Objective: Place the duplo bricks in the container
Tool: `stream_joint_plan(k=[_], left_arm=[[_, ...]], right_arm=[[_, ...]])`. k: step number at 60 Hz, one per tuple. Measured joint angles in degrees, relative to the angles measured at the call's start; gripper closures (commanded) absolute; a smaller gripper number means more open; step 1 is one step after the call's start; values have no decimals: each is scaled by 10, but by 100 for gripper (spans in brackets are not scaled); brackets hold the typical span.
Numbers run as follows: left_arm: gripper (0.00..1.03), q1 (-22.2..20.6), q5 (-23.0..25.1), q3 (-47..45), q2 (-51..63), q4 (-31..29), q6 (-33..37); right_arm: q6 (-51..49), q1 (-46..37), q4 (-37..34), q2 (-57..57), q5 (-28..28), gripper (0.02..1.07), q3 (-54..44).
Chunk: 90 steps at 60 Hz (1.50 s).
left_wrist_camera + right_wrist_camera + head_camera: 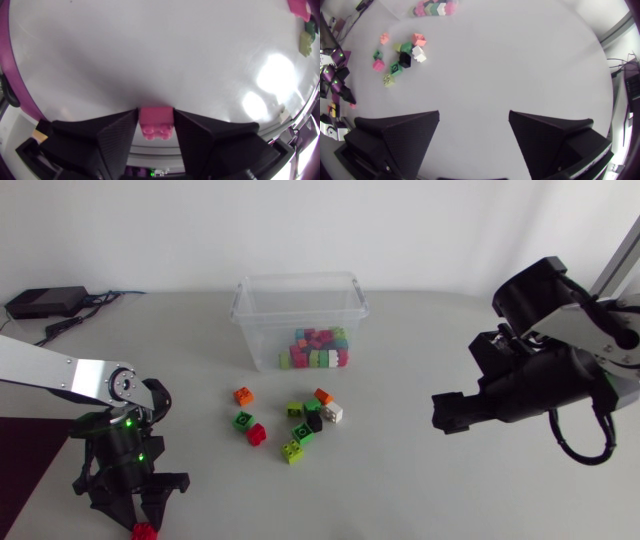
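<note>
The red brick (pixel 156 124) sits pinched between the two fingers of the left claw (pixel 142 520), studs facing the wrist camera, at the near left corner of the counter (pixel 450 500), close to its edge. Both fingers press its sides, so the hold looks square and secure.

The step in hand appears to be carrying this brick to the container (pixel 298 280), which stands well apart at the far middle of the counter, with a heap of sorted bricks (pixel 318 348) inside. To do it well, the arm should lift straight up first, high enough to pass over the loose bricks (pixel 290 425) scattered between claw and container, and above the container's rim. Open the fingers only once the brick is over the bare part of the tub, low enough that it does not bounce out.

The right claw (pixel 474 114) hangs spread and empty above the right side of the counter, away from the likely path; the crossing looks safe from collision.
</note>
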Motion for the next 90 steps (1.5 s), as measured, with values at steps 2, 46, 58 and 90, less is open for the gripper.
stream_joint_plan(k=[2, 46, 58, 90], left_arm=[[100, -1, 0, 0, -1, 2, 0], [100, -32, -1, 75, -66, 20, -4], [100, -52, -1, 171, -120, 20, -10], [100, -90, -2, 347, -119, 66, -47]], right_arm=[[0, 9, -2, 0, 2, 7, -2], [-10, 325, -31, 157, -38, 7, -35], [-14, 369, -32, 188, -43, 9, -35], [-14, 403, -28, 276, -48, 29, -5]])
